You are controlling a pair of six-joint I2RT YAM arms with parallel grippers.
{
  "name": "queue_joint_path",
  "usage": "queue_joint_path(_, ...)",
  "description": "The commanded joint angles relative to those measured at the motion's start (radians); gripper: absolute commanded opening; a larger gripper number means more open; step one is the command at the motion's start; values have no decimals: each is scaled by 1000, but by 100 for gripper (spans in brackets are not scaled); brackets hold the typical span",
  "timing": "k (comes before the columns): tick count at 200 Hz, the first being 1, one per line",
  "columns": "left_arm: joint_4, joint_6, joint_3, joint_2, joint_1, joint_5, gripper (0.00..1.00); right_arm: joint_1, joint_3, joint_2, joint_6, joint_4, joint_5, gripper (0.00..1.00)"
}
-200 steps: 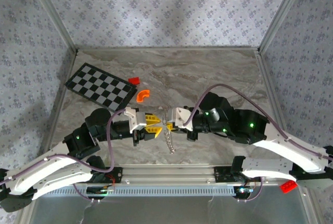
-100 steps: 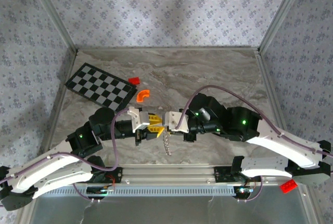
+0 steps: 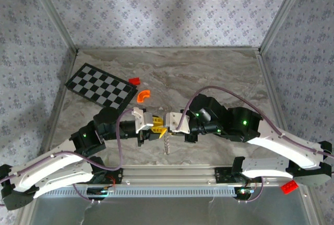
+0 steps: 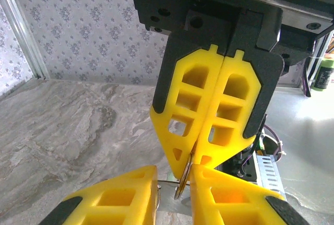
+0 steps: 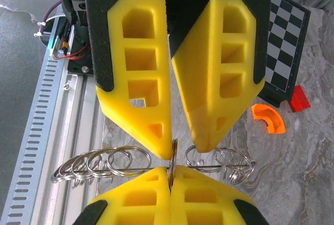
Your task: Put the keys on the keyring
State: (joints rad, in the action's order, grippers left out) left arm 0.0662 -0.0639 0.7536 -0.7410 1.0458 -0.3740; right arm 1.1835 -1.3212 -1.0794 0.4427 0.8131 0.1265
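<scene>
A checkerboard [image 3: 102, 87], a red block [image 5: 299, 98] and an orange curved piece [image 5: 269, 118] lie beyond the arms, well apart from the work. The keyring [image 5: 171, 154] sits edge-on, clenched in the right gripper [image 4: 193, 157] jaws, with the left gripper [image 5: 186, 149] jaws slightly parted around its other edge and a chain of small rings [image 5: 99, 165] trailing from it. The surface [image 3: 219, 73] is grey-brown marble, with an aluminium rail [image 3: 172, 173] along its near edge and walls [image 3: 167, 6] papered in a flower pattern.
</scene>
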Motion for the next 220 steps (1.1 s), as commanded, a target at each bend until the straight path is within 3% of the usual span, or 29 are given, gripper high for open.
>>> queue_joint_path(1,-25,-17,-7,-4,-1,14,22,7,-39,15,20,-2,43,0)
queue_joint_path(114,-44,-47,-48,34,-2,48,11,16,-58,-20,26,0,81,0)
queue_joint_path(142,-57,-35,-51,37,-1,42,0,18,-58,-21,23,3,82,0)
queue_joint_path(176,-134,11,-80,27,-1,26,0,21,-42,-3,17,-20,57,0)
queue_joint_path(220,-179,45,-82,49,-1,-3,0,21,33,73,-40,-129,27,29)
